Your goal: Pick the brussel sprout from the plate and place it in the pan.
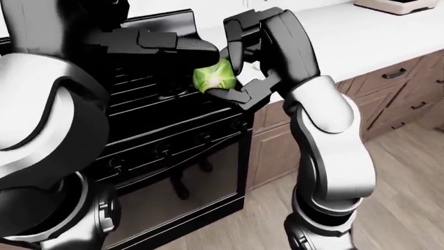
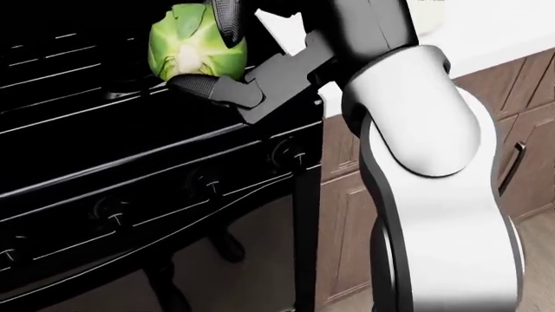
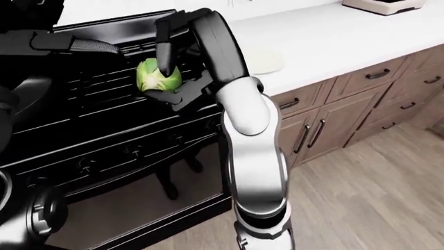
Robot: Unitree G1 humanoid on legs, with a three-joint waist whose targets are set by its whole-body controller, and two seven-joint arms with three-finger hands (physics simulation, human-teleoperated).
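My right hand [image 3: 164, 78] is shut on the green brussel sprout [image 3: 156, 78] and holds it up over the black stove [image 3: 104, 120], near the stove's right side. One finger presses on the sprout from above and another [image 2: 195, 84] cups it from below. The sprout [image 2: 187, 52] fills the top left of the head view. The pale plate [image 3: 267, 61] lies on the white counter, just right of the stove. My left arm [image 1: 149, 40] reaches in from the left as a black shape over the stove, and its fingers are not clear. I cannot make out the pan against the black stove.
The stove has a row of knobs [image 2: 291, 155] and an oven door [image 1: 173, 198] below them. The white counter [image 3: 333, 36] runs to the right over wooden drawers and cabinet doors [image 3: 312, 130]. A light-coloured box [image 3: 381, 4] stands at the counter's top right. The floor [image 3: 375, 198] is wood.
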